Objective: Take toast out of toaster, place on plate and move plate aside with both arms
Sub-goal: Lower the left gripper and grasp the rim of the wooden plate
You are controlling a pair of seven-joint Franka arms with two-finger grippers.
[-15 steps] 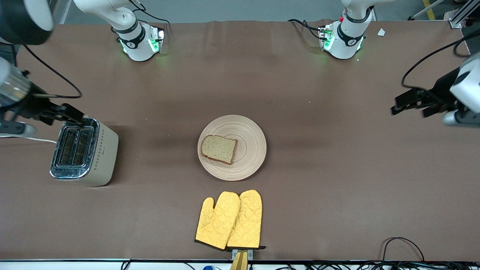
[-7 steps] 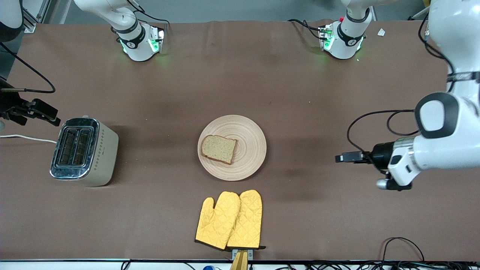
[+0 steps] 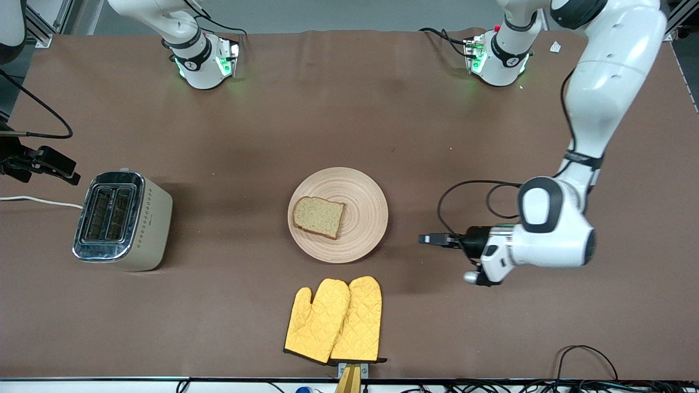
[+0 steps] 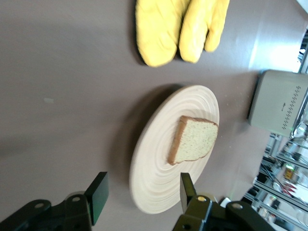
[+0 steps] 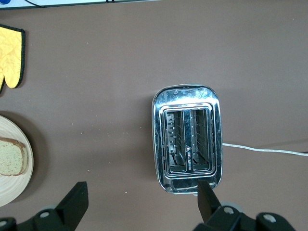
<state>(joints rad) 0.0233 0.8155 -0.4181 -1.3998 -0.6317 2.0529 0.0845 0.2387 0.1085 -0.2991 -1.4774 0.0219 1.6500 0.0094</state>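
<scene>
- Front view: the toast (image 3: 319,216) was already lying on the plate (image 3: 360,192) mid-table, and the toaster (image 3: 123,220) sat at the right arm's end with both slots looking empty. So I'd say the job was at the "move the plate aside" step. The left gripper (image 3: 431,239) was still well above the table, short of the plate's rim, not touching it. The right gripper (image 3: 54,164) was near the toaster, mostly cut off at the frame edge.
- Left wrist view: the left gripper's fingers (image 4: 98,195) stood clearly apart, nothing between them, with the plate edge lined up in the gap. The yellow oven mitts (image 4: 179,29) lay close to the plate. Next move probably needs the rim pinched cleanly without tipping the toast off.
- Right wrist view: the right gripper (image 5: 139,199) was spread wide over the toaster, holding nothing. It'd have to come across to the plate. Couldn't see deep into the slots, honestly.
</scene>
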